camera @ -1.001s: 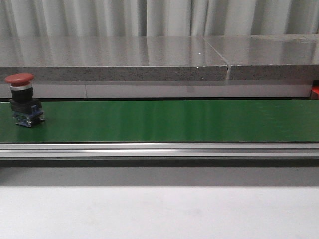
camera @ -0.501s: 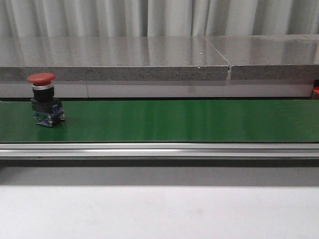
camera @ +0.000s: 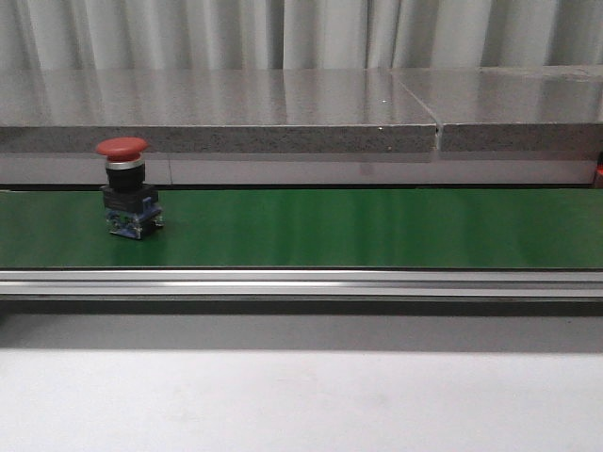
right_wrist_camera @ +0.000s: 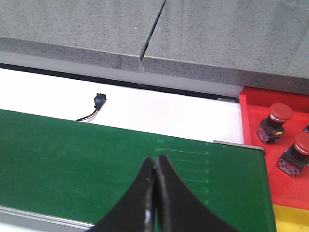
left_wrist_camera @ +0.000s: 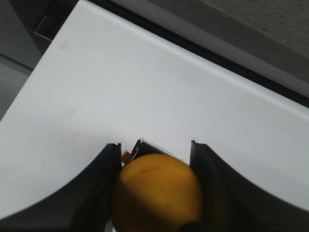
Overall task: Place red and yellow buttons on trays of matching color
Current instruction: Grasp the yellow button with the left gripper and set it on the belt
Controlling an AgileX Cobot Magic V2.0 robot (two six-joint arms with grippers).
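Red button (camera: pixel 124 186) upright on green belt (camera: pixel 377 226); no writing legible.

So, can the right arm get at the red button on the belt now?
Probably not yet. The red button stands far left on the green belt, outside the right wrist view. The right tool is shut and empty; nothing blocks it.

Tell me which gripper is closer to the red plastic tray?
Right. The right gripper, shut, hovers over the green belt beside the red plastic tray. The left gripper holds a round yellow button over a white surface, no tray in view.
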